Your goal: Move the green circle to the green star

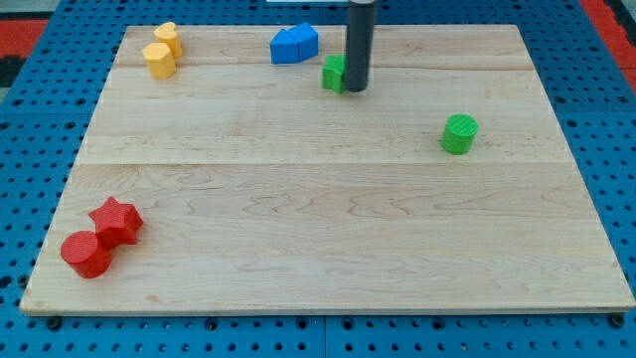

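Observation:
The green circle is a short green cylinder standing on the wooden board at the view's right, a little above mid-height. The green star lies near the view's top centre, partly hidden behind my rod. My tip rests on the board right against the green star's right side. The green circle is well to the right of and below my tip, apart from it.
Two blue blocks sit touching each other at the top centre, just left of my rod. Two yellow blocks stand at the top left. A red star and a red circle touch at the bottom left.

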Robot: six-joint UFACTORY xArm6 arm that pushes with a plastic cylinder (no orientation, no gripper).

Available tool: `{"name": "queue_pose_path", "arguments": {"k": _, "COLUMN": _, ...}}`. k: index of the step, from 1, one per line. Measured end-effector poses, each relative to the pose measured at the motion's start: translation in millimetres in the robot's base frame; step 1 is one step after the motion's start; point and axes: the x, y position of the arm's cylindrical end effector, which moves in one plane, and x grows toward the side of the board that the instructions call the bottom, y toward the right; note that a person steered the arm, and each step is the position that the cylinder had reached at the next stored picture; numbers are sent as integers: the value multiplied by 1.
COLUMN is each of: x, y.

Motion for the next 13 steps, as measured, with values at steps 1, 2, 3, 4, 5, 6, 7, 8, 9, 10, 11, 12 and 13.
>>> {"name": "queue_pose_path", "arguments": {"k": 1, "x": -1, "y": -36}}
{"name": "queue_pose_path", "arguments": {"k": 2, "x": -7, "y": -69}}
{"name": "queue_pose_path", "arguments": {"k": 3, "x": -17, "y": -82}}
{"name": "queue_pose_path", "arguments": {"k": 4, "x": -22, "y": -83}}
{"name": "queue_pose_path", "arguments": {"k": 5, "x": -22, "y": -83}}
{"name": "queue_pose_path", "arguments": {"k": 6, "x": 6, "y": -85}}
{"name": "queue_pose_path", "arguments": {"k": 7, "x": 86, "y": -63}}
{"name": "queue_pose_path", "arguments": {"k": 8, "x": 171, "y": 2}}
{"name": "queue_pose_path", "arguments": {"k": 9, "x": 219, "y": 121}}
{"name": "queue_pose_path", "arguments": {"k": 10, "x": 201, "y": 172}}
{"name": "queue_pose_path", "arguments": {"k": 11, "x": 155, "y": 193}}
{"name": "queue_pose_path", "arguments": {"k": 12, "x": 147, "y": 194}}
{"name": "queue_pose_path", "arguments": {"k": 13, "x": 140, "y": 191}}
